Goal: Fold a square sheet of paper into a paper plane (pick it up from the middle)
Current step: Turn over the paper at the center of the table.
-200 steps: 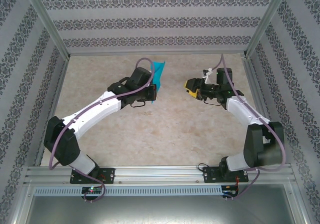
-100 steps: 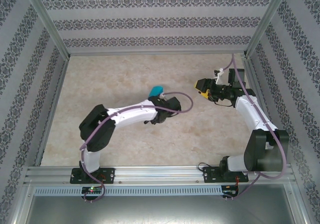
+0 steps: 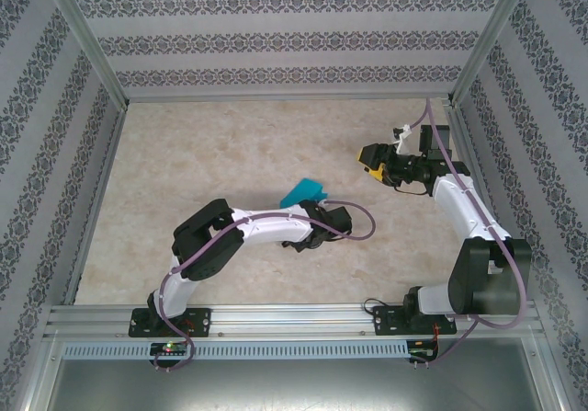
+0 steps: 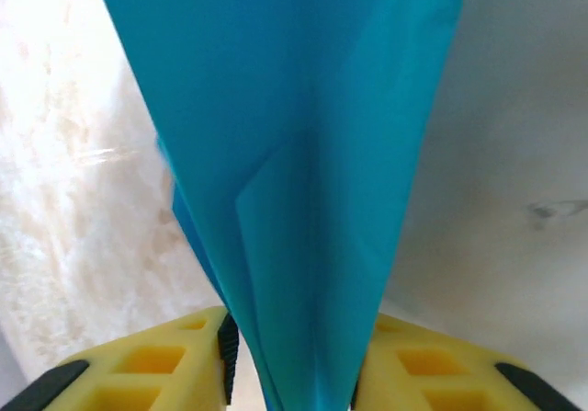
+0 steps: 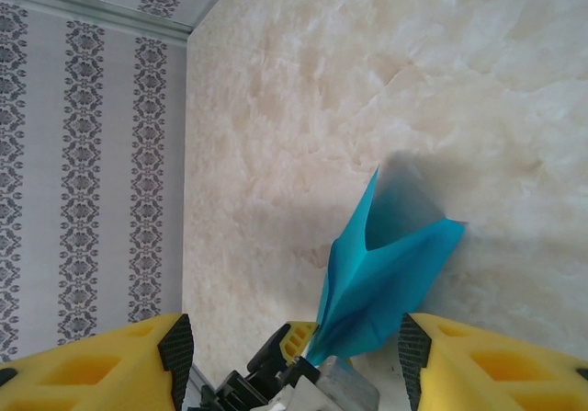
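Creased turquoise paper plane (image 4: 303, 154) (dart-shaped), marbled beige table (image 3: 230, 144)

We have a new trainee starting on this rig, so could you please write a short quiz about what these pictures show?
1. True or false: the right gripper is open, with nothing held between its fingers.
2. The paper plane sits between the fingers of: A the left gripper; B the right gripper; C neither.
3. What colour is the paper plane?
Key: 1 true; 2 A; 3 turquoise-blue.
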You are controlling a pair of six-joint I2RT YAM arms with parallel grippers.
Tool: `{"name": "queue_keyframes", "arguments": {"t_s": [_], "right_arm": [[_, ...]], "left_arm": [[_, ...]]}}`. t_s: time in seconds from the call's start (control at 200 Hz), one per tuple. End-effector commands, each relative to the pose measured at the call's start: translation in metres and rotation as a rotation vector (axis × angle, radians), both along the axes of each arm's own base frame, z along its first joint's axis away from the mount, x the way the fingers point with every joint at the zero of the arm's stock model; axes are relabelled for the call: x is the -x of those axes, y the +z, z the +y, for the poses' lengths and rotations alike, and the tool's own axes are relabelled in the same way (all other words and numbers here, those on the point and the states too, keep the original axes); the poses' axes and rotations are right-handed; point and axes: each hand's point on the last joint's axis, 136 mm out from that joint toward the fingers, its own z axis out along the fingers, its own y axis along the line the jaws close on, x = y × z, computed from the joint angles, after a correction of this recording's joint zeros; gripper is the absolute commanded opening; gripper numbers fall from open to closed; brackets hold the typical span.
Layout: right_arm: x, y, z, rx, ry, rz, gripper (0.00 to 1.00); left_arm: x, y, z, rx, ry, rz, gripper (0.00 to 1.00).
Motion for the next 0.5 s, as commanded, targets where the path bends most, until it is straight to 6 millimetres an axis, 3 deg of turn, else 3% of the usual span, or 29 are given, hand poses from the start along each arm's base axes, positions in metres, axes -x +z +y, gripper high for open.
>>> {"name": "queue_keyframes", "arguments": {"t_s": [0.0,0.22,0.495], "right_arm": [[0.004,0.01,0.001,-0.013,0.022,-0.033,0.63],[0.014,0.003,0.002,-0.014,0.028,-0.016,0.63],[0.03,-0.005,0.008,-0.022,0.041,0.011,0.61]], "left_arm": [[0.005,0.0,-0.019,0.07,-0.023,0.029,0.46],[0.022,0.008,-0.045,0.265,-0.036,0.129,0.61],[0.036,0.056,-0.066,0.564,-0.015,0.226,0.71]]}}
